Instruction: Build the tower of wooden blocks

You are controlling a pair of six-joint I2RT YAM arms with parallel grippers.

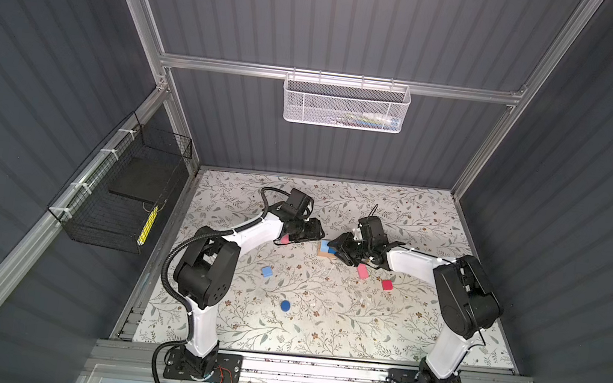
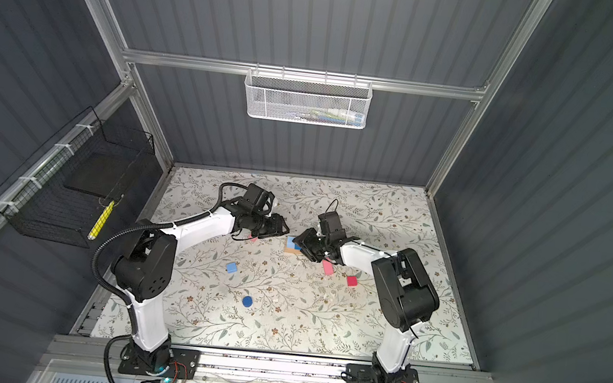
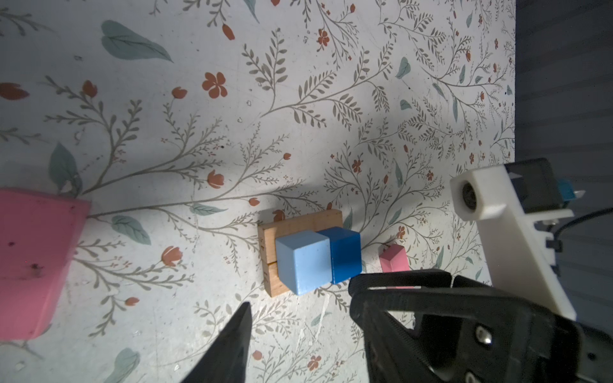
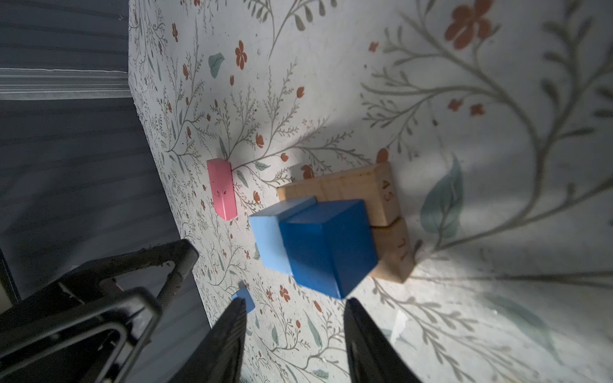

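Tower (image 1: 326,249) at two layers, five blocks loose around it

Its base was two tan wooden oblongs (image 3: 298,224), which lay side by side and touched each other. On them stood a light blue wooden cube (image 3: 303,265) and a dark blue wooden cube (image 3: 345,253), both upright and touching.

The right gripper (image 4: 297,305) was low at the tower's right side. Its fingers were parted with nothing between them, and the tips were just short of the dark blue wooden cube. The left gripper (image 1: 319,234) hung just left of the tower, and was also released and empty as far as the left wrist view showed.

A pink wooden oblong (image 4: 221,189) lay flat on the floral table cover (image 1: 320,331), close to the tower's left and partly hidden by the left arm in both top views. A second pink wooden oblong (image 1: 362,271) lay near the tower's right front, and a red wooden cube (image 1: 387,285) lay farther the same way. A second light blue wooden cube (image 1: 267,271) lay to the tower's left front. A dark blue round wooden disc (image 1: 285,306) lay well apart from the tower, toward the front.
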